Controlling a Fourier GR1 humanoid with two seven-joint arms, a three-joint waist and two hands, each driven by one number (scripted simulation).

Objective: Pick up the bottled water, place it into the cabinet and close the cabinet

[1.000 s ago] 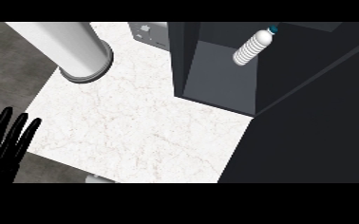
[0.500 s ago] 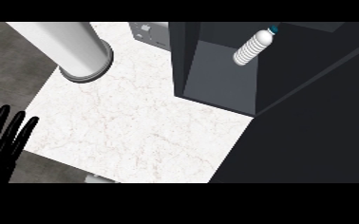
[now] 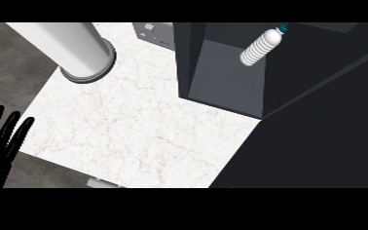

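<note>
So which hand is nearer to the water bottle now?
Only the left hand shows, open at the lower left edge, across the counter from the water bottle in the cabinet at upper right. The right hand is out of view, so no comparison.

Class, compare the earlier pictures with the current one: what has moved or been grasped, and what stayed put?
The cabinet door has swung a little further toward closed. The bottle stays where it was in the dark cabinet, untouched, and the left hand stays open at the lower left edge.
</note>
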